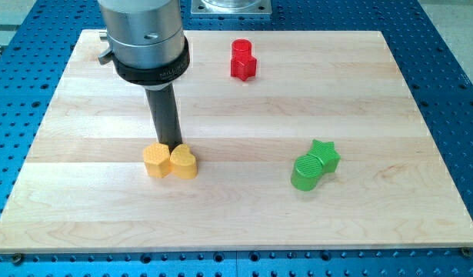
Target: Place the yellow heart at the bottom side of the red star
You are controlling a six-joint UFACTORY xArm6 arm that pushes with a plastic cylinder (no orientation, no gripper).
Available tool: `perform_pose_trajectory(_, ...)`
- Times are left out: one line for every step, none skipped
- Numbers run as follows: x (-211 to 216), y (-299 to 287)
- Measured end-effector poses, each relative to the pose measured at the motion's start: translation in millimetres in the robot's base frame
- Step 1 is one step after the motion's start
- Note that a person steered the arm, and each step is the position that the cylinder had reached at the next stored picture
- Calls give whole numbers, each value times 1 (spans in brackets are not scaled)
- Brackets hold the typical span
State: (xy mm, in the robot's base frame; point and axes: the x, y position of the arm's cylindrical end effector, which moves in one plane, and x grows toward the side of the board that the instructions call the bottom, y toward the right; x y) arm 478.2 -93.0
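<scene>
Yellow heart block is touched from the top-edge side by my tip, nothing held; wooden table edges well apart.

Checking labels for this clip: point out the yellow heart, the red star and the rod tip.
yellow heart block (184, 161), camera view, top face.
red star block (242, 60), camera view, front side.
my tip (171, 145), camera view, rod's lower end.

Legible markings: none.
No text, label, brand, number or sign can be read on any block, on the bench or on the arm.
</scene>
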Motion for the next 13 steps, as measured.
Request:
perform_pose_trajectory(-14,1)
perform_pose_trajectory(-17,5)
perform_pose_trajectory(-20,15)
perform_pose_trajectory(-30,59)
perform_pose_trajectory(-74,91)
perform_pose_trajectory(-77,107)
perform_pose_trajectory(-74,108)
perform_pose_trajectory(-43,102)
perform_pose_trajectory(-33,82)
perform_pose_trajectory(-30,51)
perform_pose_trajectory(-42,33)
perform_pose_trajectory(-31,23)
perform_pose_trajectory(10,86)
